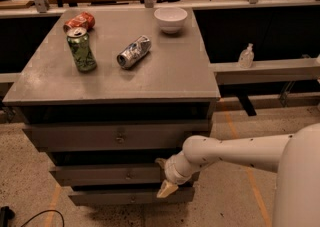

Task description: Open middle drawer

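The middle drawer [100,175] is the shallow grey front with a small knob [129,175], second of three in the grey cabinet. It looks pushed in, level with the fronts above and below. My gripper [163,176] is at the drawer's right end, to the right of the knob, on the white arm [235,151] that comes in from the right. One cream finger [167,189] points down past the drawer's lower edge and the other [160,162] shows at its upper edge. The fingers are spread apart and hold nothing.
The taller top drawer [75,137] and the narrow bottom drawer [100,197] flank the middle one. On the cabinet top [170,71] stand a green can [82,50], a lying silver can [133,51], a red can [79,21] and a white bowl [170,19]. A shelf with a bottle [246,56] is at right.
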Robot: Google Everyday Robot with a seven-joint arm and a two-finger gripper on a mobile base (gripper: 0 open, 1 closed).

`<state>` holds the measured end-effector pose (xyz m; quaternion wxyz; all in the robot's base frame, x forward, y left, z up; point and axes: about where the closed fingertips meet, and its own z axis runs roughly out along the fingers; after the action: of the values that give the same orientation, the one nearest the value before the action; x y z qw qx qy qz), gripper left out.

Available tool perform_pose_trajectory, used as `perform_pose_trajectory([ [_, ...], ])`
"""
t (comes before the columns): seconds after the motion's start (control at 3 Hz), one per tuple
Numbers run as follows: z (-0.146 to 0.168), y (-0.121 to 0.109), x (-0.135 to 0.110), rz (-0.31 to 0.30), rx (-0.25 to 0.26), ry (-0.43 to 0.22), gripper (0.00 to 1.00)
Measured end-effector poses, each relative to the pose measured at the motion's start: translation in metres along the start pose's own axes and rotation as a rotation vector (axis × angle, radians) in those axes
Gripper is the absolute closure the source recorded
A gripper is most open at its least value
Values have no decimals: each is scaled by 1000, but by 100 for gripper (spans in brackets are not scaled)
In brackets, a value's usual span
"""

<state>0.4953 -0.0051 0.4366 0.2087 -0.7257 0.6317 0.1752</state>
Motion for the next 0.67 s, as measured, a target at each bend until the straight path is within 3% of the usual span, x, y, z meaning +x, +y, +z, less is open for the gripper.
perform_pose_trajectory([
  [0.67, -1, 2, 0, 6, -11, 5, 89],
])
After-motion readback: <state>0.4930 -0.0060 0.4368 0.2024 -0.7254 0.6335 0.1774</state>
